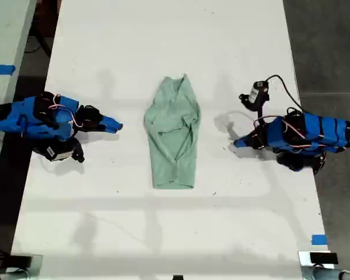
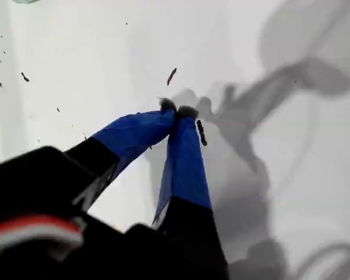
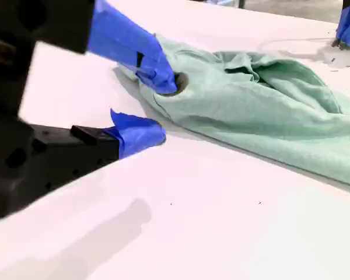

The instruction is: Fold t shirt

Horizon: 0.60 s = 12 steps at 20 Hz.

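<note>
My first end effector (image 2: 178,111) is hovering over bare worktop with its two blue-taped fingers pressed together at the tips, and it is holding nothing. My second end effector (image 3: 160,108) is standing with its jaws moderately apart and empty. Its upper blue finger only appears to reach the near edge of the pale mint-green soft cloth t shirt (image 1: 174,134) in its wrist view, and is not really touching the cloth.

The t shirt is lying near the middle of the white flat worktop (image 1: 163,233), between the two blue arms and apart from both of them in the exterior view. It is forming a long narrow strip with its sides turned in. The straight end is pointing toward the worktop edge at the bottom of the exterior view, and the narrower, wrinkled end is pointing toward the opposite edge.

I am judging that the cloth is light, limp and not slippery, so it is going to sag and drag when only one point is lifted. The layers may also be slipping open. The best places to take hold are, I think, the two corners of the straight end, pinching all layers together, one corner for each end effector. Then the end can be carried over toward the narrower end.
</note>
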### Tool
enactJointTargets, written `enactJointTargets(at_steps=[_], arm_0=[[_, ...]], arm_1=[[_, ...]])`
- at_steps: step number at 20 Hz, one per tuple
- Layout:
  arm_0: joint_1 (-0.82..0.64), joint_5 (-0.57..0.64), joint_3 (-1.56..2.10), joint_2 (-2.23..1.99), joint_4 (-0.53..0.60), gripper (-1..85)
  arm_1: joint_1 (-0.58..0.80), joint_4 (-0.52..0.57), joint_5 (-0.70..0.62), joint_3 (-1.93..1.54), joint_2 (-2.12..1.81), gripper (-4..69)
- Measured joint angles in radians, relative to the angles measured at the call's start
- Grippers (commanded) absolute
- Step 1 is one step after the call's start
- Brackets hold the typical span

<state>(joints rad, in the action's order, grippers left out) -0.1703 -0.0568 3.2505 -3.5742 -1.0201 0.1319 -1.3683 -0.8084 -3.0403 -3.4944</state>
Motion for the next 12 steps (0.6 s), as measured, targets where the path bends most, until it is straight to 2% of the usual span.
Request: enactJointTargets(at_steps=[2, 4, 6, 8, 9, 10, 11, 12], arm_0=[[0.0, 0.0, 0.0, 0.0, 0.0, 10.6], [0.0, 0.0, 0.0, 0.0, 0.0, 10.6], [0.0, -0.002, 0.0, 0.0, 0.0, 11.9], [-0.023, -0.117, 0.0, -0.002, 0.0, 18.2], [-0.046, -0.207, 0.0, -0.003, 0.0, 19.0], [-0.029, -0.31, 0.0, -0.003, 0.003, 19.4], [0.0, -0.397, 0.0, -0.003, 0.009, 17.2], [0.032, -0.422, 0.0, -0.003, 0.009, 14.5]], arm_1=[[0.0, 0.0, 0.003, 0.0, 0.0, 1.5], [-0.002, 0.0, 0.095, 0.0, 0.0, 1.9], [-0.025, 0.0, 0.339, 0.0, 0.0, 3.2], [-0.126, 0.0, 0.695, 0.0, -0.002, 8.3], [-0.192, 0.0, 0.874, 0.0, -0.002, 7.6], [-0.259, 0.0, 0.996, 0.0, -0.002, 1.1], [-0.287, 0.0, 1.023, 0.0, -0.002, 1.1], [-0.29, 0.0, 1.02, 0.0, -0.002, 1.1]])
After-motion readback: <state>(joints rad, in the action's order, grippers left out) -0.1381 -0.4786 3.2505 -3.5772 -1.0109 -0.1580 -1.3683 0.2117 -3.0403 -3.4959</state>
